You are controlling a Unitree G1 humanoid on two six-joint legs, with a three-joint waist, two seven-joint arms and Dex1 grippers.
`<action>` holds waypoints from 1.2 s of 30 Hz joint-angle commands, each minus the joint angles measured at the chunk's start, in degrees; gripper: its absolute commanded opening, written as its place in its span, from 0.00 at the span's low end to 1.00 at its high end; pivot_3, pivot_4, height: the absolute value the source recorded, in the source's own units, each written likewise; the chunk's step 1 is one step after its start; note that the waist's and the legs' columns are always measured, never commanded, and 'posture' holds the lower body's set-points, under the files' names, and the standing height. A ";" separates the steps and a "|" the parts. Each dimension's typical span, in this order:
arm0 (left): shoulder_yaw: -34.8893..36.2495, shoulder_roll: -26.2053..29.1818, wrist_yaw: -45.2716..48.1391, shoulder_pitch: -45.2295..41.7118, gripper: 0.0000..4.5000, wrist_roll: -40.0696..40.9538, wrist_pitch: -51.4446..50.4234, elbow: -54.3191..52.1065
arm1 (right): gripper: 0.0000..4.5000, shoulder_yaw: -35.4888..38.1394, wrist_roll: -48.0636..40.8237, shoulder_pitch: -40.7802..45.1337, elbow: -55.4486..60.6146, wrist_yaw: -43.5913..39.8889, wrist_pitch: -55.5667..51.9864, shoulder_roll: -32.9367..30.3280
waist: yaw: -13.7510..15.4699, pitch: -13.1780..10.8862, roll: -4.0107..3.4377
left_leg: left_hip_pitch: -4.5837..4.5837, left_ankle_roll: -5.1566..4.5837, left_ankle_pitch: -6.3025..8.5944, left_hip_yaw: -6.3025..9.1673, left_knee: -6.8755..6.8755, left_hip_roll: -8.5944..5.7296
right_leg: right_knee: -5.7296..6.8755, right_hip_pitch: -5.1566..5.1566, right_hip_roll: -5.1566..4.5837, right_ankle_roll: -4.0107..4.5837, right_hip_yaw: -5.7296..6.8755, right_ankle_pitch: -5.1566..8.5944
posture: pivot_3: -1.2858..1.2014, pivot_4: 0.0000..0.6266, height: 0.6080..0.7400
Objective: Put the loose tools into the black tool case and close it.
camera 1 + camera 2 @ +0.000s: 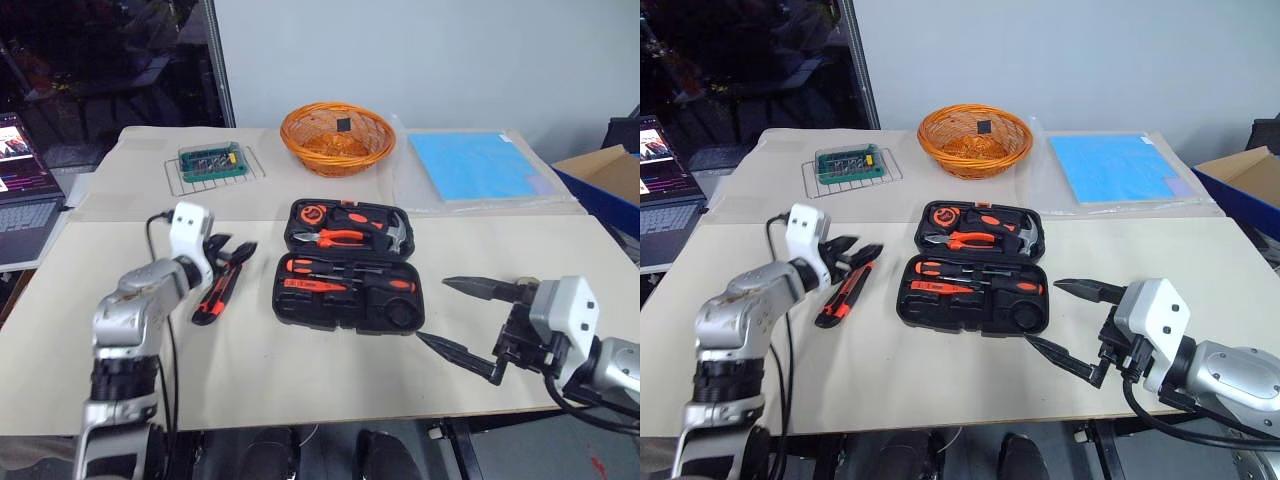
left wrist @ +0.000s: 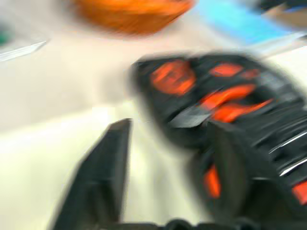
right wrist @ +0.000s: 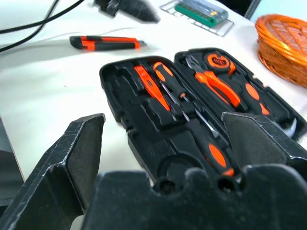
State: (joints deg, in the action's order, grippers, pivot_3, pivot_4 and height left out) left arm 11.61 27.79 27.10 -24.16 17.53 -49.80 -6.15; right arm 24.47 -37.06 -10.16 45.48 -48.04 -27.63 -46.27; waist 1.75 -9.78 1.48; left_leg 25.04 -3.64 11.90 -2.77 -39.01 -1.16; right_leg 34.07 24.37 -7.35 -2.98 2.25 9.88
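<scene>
Case [image 1: 348, 268] lay open mid-frame, screwdrivers [image 1: 345, 270] seated inside.
Knife [image 1: 217, 290] lay left of it beside the left gripper [image 1: 232, 252], jaws spread; right gripper [image 1: 462, 318], lower right, gaped empty.

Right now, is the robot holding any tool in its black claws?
No. Both end effectors are open and empty: the left hangs above the orange-and-black utility knife, the right beside the open black plastic tool case.

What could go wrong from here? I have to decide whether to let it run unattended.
The utility knife lies on the table outside the open tool case, beside the open left gripper; a pick there might nudge or miss it. Closing the case early would leave the knife out. The open right gripper hangs near the case's corner and could bump it.
</scene>
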 commanded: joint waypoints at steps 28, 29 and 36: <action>-34.41 6.00 48.02 -20.09 0.39 -4.83 26.86 10.97 | 1.00 13.49 -1.72 -12.22 4.48 -6.94 3.61 0.98 | 0.99 0.12 -0.20 | 0.18 -0.09 0.01 -0.41 0.05 0.03 | 0.00 0.27 -0.02 0.46 -0.04 0.25 | 0.52 0.24 1.00; -35.31 5.30 47.98 -20.86 0.39 -6.24 28.51 12.74 | 1.00 13.74 -1.83 -12.70 5.04 -6.57 3.46 1.12 | 0.79 0.11 -0.19 | 0.17 -0.10 0.00 -0.41 0.05 0.03 | 0.00 0.26 -0.02 0.45 -0.04 0.25 | 0.52 0.24 1.00; -40.21 3.60 49.85 -23.61 0.39 -14.41 35.80 21.47 | 1.00 14.85 -1.92 -16.33 8.30 -4.54 3.41 2.44 | 0.47 0.11 -0.19 | 0.17 -0.50 -0.18 -0.41 0.05 0.10 | 0.01 0.30 0.02 0.43 -0.05 0.27 | 0.52 0.24 1.00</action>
State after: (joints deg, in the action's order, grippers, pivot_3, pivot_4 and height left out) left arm -27.93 31.14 76.25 -46.37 5.78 -15.84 14.41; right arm 37.19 -37.38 -26.25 51.88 -53.34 -24.83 -44.05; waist 2.22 -9.66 1.29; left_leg 25.22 -4.14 11.72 -3.17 -38.97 -1.05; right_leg 34.07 24.65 -7.34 -2.54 2.21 10.14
